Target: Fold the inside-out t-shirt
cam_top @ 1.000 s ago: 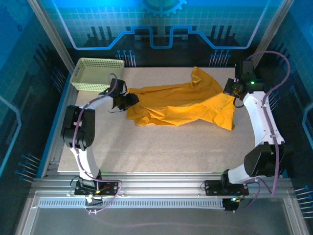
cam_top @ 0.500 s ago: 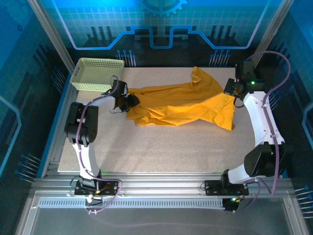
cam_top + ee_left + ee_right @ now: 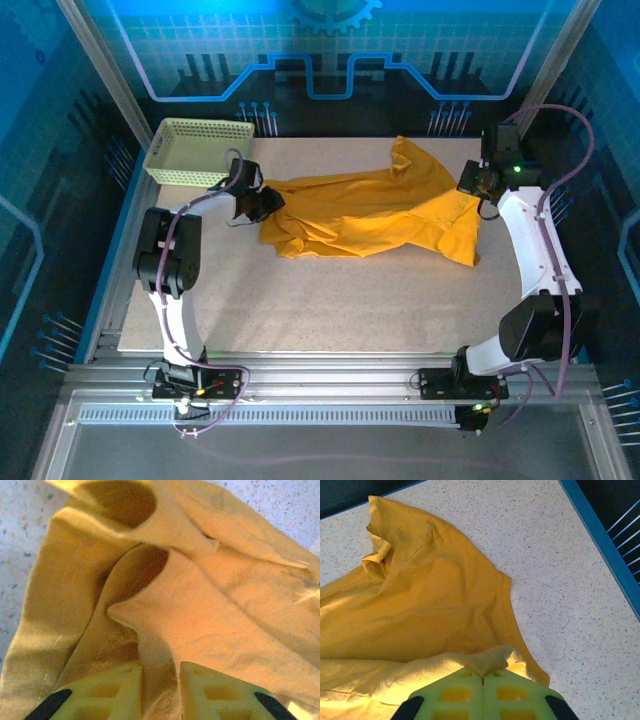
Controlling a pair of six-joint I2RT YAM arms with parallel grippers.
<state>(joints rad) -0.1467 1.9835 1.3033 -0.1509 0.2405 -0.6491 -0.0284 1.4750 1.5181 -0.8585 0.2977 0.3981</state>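
While sprawled rumpled over the far half of the table (image 3: 330,300), being grasped at one end and held at the other, likely for pulling the inside-out t-shirt (image 3: 370,215) flat before folding: by left gripper (image 3: 160,679) still closing on a raised fold (not yet tight), by right gripper (image 3: 483,679) pinched shut on a bunched edge.

From above and behind the arm bases (image 3: 195,380), looks steeply down from well back, taking in the whole table (image 3: 350,300), with the left gripper (image 3: 262,203) at the left end of the mustard t-shirt (image 3: 370,215) and the right gripper (image 3: 470,185) at its right end. On the left wrist, sits very close behind its own yellow fingers (image 3: 100,697), facing into the cloth folds at that left end. On the right wrist, looks from slightly farther off past its own fingers (image 3: 520,695), across the shirt's right end and bare tabletop to the blue table edge (image 3: 600,545), all shared with the overhead view.
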